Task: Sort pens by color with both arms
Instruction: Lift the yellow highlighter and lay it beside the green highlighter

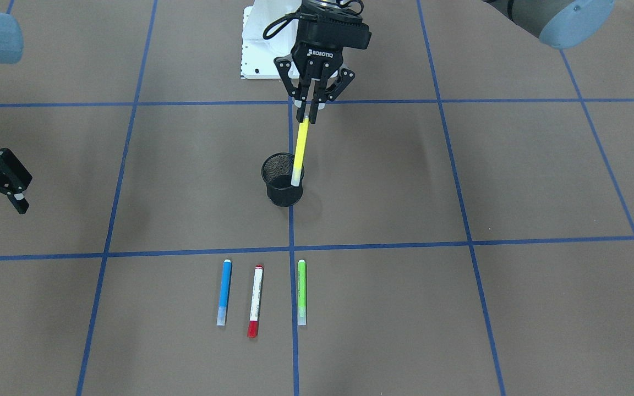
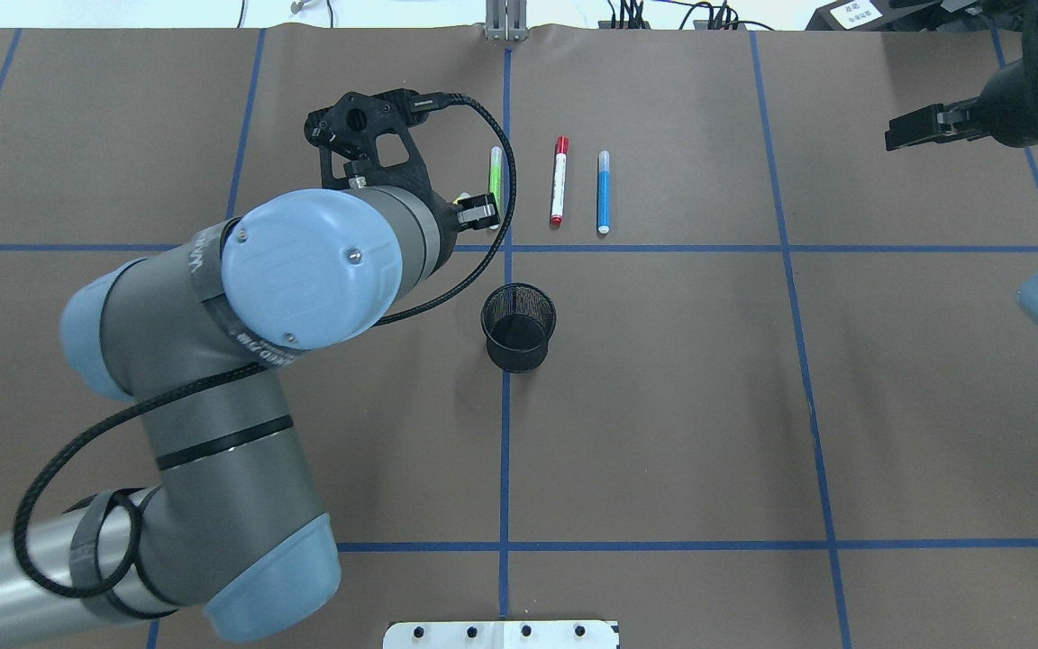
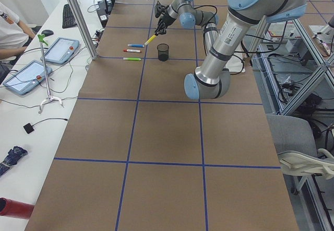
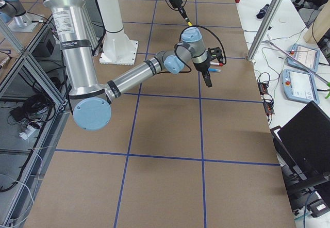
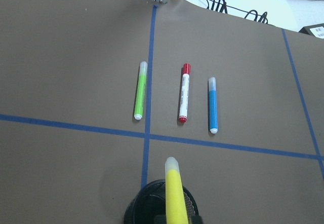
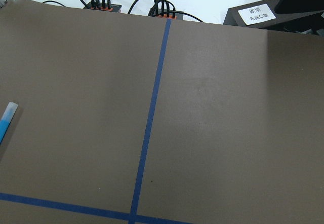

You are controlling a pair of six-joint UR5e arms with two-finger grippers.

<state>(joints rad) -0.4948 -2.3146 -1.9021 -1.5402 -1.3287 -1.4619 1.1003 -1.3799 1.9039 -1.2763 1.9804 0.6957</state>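
The left gripper (image 1: 309,111) clamped the yellow pen (image 1: 300,148) near the black mesh cup (image 1: 282,193); the right gripper (image 1: 18,199) was parted.

Left tool (image 1: 307,114) clenched, right tool (image 1: 20,201) aside.

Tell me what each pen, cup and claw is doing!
Left claw, shut on the yellow pen.
Black mesh cup, upright, empty.
Yellow pen, tilted in the air, outside the cup.
Right claw, off aside; open.
Blue pen, lying flat.
Red-capped pen, lying flat.
Green pen, lying flat.
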